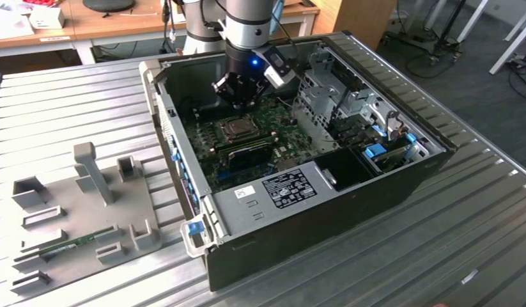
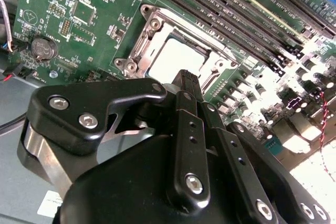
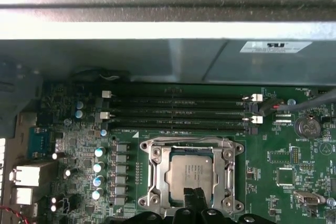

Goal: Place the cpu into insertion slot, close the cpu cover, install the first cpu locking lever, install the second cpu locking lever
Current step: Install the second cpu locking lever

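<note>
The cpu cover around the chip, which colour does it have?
Silver, bare metal; the cpu cover shows best in the first wrist view, lying closed around the cpu.

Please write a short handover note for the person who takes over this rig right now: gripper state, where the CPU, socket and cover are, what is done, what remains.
Gripper: hovers just above the socket inside the open computer case; it holds nothing, and whether the jaws are open or shut cannot be told.
The cpu: seated in the insertion slot on the green motherboard.
The cpu cover: lies flat around the chip, so it looks closed.
Done: cpu placed, cover down.
Left: the state of the two locking levers cannot be told; check both.
</note>
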Robot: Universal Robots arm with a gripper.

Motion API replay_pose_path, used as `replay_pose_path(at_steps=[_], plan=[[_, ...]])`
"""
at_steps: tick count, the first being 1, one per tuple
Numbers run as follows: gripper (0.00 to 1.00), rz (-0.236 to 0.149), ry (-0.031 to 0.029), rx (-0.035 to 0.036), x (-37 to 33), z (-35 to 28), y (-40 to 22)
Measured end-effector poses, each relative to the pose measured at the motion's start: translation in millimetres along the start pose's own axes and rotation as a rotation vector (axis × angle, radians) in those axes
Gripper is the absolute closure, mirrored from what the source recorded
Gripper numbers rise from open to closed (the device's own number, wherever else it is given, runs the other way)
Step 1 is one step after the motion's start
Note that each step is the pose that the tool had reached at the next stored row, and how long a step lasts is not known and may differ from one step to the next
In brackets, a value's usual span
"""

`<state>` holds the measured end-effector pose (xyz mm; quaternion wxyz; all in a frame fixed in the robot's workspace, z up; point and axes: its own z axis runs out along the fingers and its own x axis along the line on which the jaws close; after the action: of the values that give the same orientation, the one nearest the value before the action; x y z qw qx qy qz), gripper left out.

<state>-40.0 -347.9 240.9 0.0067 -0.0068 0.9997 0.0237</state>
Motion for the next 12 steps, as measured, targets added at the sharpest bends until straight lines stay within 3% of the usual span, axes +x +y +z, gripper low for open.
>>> replay_pose_path(at_steps=[12], plan=[[0.9,0.0,0.0,0.0001,0.2,-0.6,-13.3]])
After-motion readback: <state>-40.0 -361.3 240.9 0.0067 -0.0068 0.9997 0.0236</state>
